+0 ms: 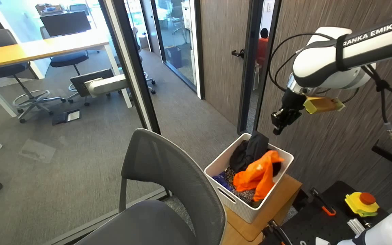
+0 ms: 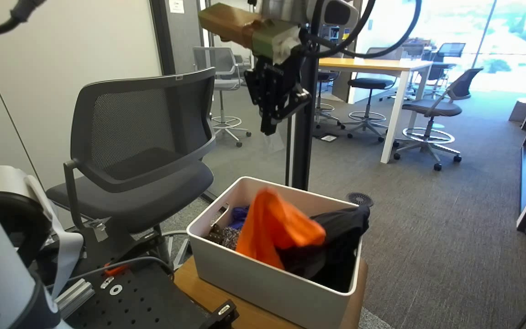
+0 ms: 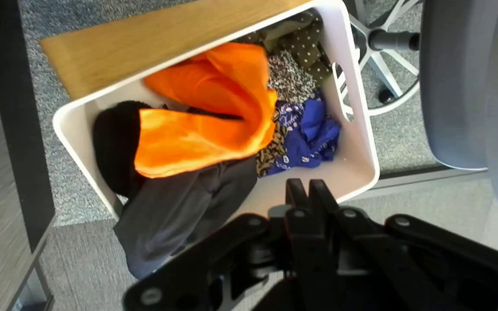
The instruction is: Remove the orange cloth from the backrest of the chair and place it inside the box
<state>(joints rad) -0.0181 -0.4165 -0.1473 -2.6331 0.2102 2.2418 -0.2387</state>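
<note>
In an exterior view the backrest (image 1: 179,166) of the chair (image 1: 145,221) stands bare where I can see it, and the orange cloth (image 1: 250,177) lies inside the box (image 1: 248,213) among other fabrics (image 1: 242,156), so I judge removing and placing done. In an exterior view my gripper (image 2: 268,128) hangs higher than the box, well apart from the orange cloth, and a black garment (image 2: 343,226) droops over the rim. In the wrist view my fingers (image 3: 295,192) stand together with barely a gap, holding nothing; the orange cloth, its outline soft with blur, lies folded over itself near a blue patterned cloth (image 3: 309,134). I would let it settle; beyond drawing myself clear, I judge nothing is left.
</note>
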